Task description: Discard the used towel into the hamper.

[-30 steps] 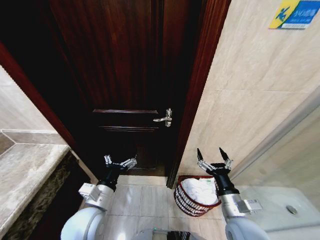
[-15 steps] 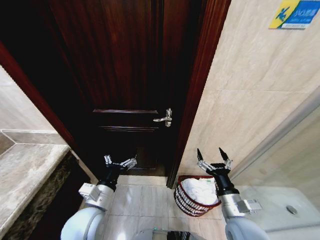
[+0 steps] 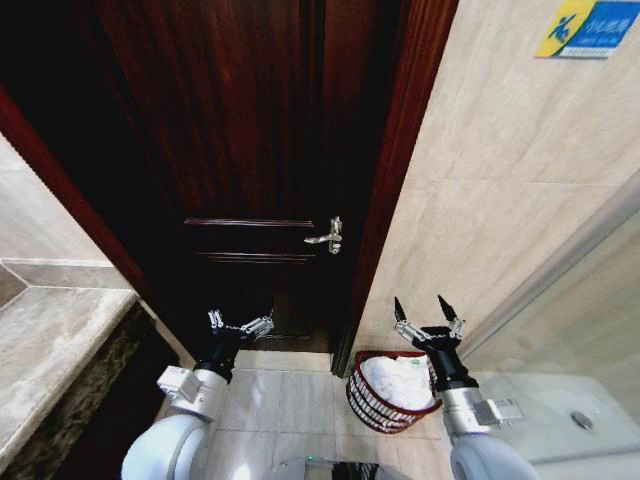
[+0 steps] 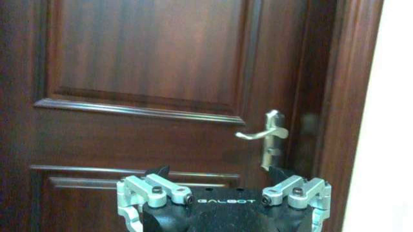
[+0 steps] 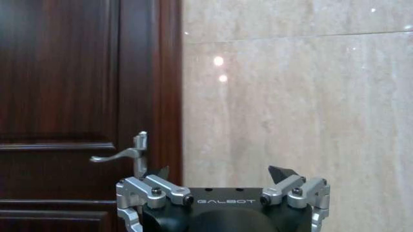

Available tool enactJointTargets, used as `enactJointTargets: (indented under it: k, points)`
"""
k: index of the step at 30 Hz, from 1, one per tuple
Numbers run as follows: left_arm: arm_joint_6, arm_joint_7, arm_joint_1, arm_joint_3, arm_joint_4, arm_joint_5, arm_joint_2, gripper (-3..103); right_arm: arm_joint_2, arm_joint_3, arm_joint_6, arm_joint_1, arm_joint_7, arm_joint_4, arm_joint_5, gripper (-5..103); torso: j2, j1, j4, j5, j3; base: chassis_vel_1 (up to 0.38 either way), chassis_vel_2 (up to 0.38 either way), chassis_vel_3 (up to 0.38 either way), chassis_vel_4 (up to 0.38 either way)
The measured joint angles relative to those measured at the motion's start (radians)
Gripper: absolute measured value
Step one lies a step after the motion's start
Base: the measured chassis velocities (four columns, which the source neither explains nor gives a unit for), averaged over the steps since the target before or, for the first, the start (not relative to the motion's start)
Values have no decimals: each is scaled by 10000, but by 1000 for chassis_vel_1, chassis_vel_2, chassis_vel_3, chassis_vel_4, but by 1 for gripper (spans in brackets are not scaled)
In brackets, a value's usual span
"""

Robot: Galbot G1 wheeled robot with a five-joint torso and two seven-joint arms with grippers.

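Observation:
The hamper [image 3: 362,396], a small round dark red wire basket, stands on the tiled floor by the door frame, at the foot of the beige wall. A white towel [image 3: 398,381] lies bunched inside it. My right gripper [image 3: 424,308] is held just above the hamper's far right rim, open and empty, fingers pointing forward; the right wrist view shows it [image 5: 221,171] facing the wall and door edge. My left gripper [image 3: 240,323] is open and empty, low in front of the dark door; the left wrist view shows it [image 4: 219,170] facing the door panel.
A shut dark wooden door with a silver lever handle [image 3: 328,236] rises straight ahead. A stone counter [image 3: 50,340] juts in at the left. Beige tiled wall [image 3: 500,200] runs on the right, with a floor drain [image 3: 583,420] at its foot. Pale floor tiles lie between my arms.
The whole head view has shifted very slightly. Both grippers and the towel in the hamper hold their places.

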Motion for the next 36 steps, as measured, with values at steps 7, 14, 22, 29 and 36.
enactJointTargets:
  k: [7,14,22,29,36]
  points:
    - [0,2,0,1,0,0,-3,100,-4,8,0,0,3,-1,0,100,0,1,-1,6,1,-128,-156,141,134]
    - [0,2,0,0,0,0,0,100,-1,0,0,0,3,-1,0,100,0,-1,1,-4,0,21,9,-22,-6]
    - [0,1,0,-1,0,0,0,100,0,-1,0,1,1,-1,0,100,0,0,1,0,0,24,14,-6,-7]
    - [0,1,0,0,0,0,0,100,0,0,0,1,1,-1,0,100,0,1,0,0,0,0,0,0,0]
    - [0,1,0,0,0,0,0,100,0,0,0,1,1,-1,0,100,1,0,1,0,0,58,-38,-52,48]
